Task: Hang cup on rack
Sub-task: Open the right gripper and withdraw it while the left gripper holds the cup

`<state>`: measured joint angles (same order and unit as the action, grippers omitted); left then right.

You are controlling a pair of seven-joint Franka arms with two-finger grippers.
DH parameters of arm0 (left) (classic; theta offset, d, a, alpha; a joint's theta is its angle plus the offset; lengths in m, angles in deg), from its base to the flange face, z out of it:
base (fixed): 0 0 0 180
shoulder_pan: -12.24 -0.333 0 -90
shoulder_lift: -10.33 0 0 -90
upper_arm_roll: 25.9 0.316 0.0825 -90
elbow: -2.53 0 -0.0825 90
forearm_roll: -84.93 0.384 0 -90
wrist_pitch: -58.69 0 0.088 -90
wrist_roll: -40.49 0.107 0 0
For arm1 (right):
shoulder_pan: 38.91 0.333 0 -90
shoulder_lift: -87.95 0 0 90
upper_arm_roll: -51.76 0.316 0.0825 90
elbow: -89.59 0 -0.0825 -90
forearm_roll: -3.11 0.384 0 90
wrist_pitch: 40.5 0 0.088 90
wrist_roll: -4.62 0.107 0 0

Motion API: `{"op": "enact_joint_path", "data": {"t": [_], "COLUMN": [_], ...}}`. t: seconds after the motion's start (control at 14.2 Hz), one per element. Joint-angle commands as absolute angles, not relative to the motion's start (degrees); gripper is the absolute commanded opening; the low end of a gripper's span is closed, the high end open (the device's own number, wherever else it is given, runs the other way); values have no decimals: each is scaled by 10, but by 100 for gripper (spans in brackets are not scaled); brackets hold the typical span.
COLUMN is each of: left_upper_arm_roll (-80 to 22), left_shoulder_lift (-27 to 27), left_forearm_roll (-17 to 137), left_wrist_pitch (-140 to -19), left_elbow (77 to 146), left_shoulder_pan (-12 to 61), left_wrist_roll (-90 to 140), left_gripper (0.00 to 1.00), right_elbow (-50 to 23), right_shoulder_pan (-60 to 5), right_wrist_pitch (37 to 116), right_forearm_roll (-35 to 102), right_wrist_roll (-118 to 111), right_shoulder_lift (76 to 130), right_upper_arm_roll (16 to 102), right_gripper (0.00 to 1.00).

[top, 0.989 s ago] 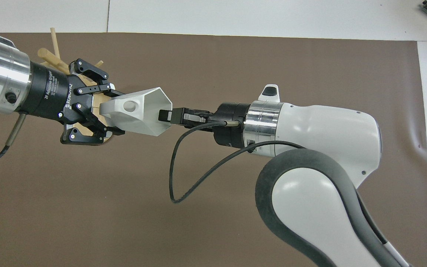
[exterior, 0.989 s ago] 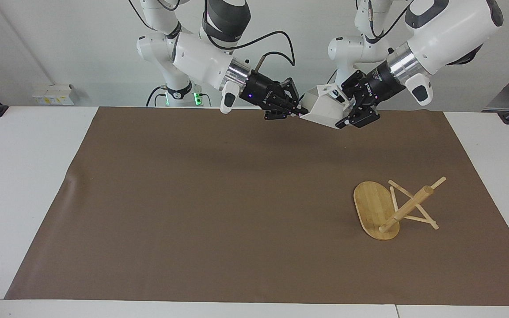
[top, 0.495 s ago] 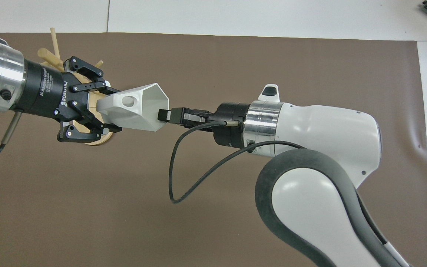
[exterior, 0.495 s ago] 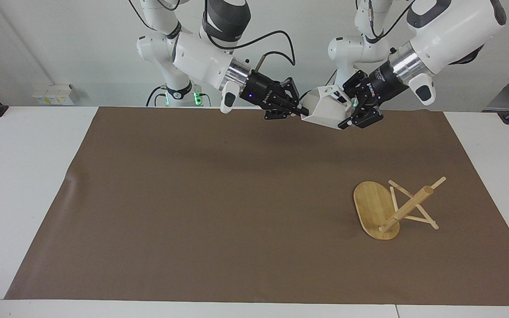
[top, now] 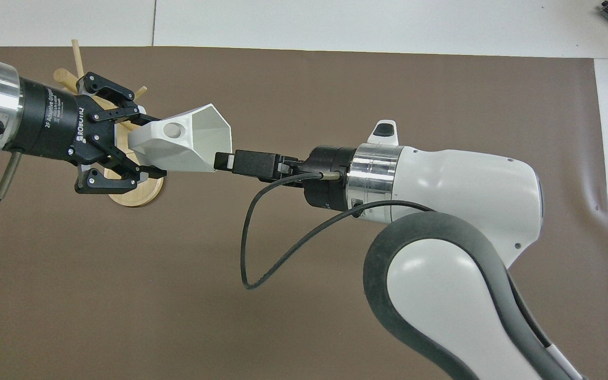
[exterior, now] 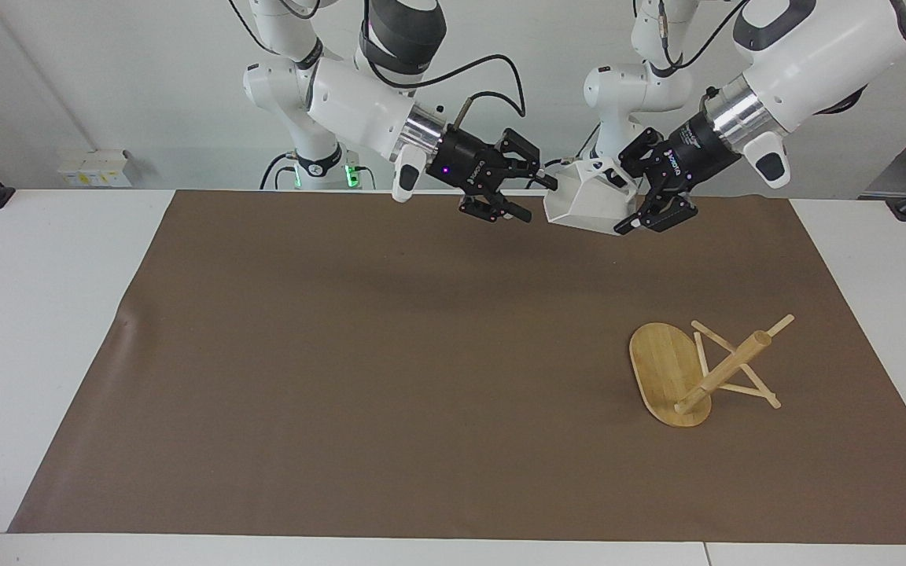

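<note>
The white faceted cup (exterior: 583, 204) hangs in the air over the robots' edge of the mat, tilted on its side. My left gripper (exterior: 618, 200) is shut on its bottom end, and the open rim points at my right gripper (exterior: 539, 200). That gripper stands open just off the rim, with a small gap to it. From overhead, the cup (top: 198, 140) sits between the left gripper (top: 153, 146) and the right gripper (top: 222, 161). The bamboo rack (exterior: 724, 369) stands upright on the mat toward the left arm's end. The left gripper partly hides the rack (top: 135, 195) from overhead.
A brown mat (exterior: 343, 354) covers most of the white table (exterior: 36, 330). A black cable (top: 262, 248) loops down from the right wrist. The rack's oval base (exterior: 661, 369) lies flat on the mat, and its thin pegs (exterior: 736, 389) stick out from the post.
My right gripper has opened and let go of the cup's rim. The left gripper has drawn the cup a little away from it, toward the left arm's end.
</note>
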<state>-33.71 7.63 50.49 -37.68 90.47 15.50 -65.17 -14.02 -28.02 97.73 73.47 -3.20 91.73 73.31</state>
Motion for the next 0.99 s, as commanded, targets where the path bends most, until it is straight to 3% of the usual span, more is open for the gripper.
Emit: {"op": "enact_joint_path", "data": {"t": [0.0, 0.42, 0.92], "left_upper_arm_roll": [-338, -338, -340], "left_shoulder_lift": [120, 167, 191], "left_forearm_roll": [508, 510, 510], "left_wrist_pitch": [-442, -572, -714], "left_elbow": [985, 1108, 1209], "left_shoulder_pan": [144, 124, 117], "left_wrist_roll": [-673, -753, -851], "left_gripper": [0, 0, 0], "right_elbow": [-154, -158, -157], "right_shoulder_pan": [-292, -362, -389], "right_wrist_pitch": [979, 973, 904], "right_forearm_roll": [677, 375, 327], "right_wrist_roll": [-46, -71, -217], "right_shoulder_lift": [912, 909, 908], "right_upper_arm_roll": [738, 729, 600], "right_gripper": [100, 100, 100]}}
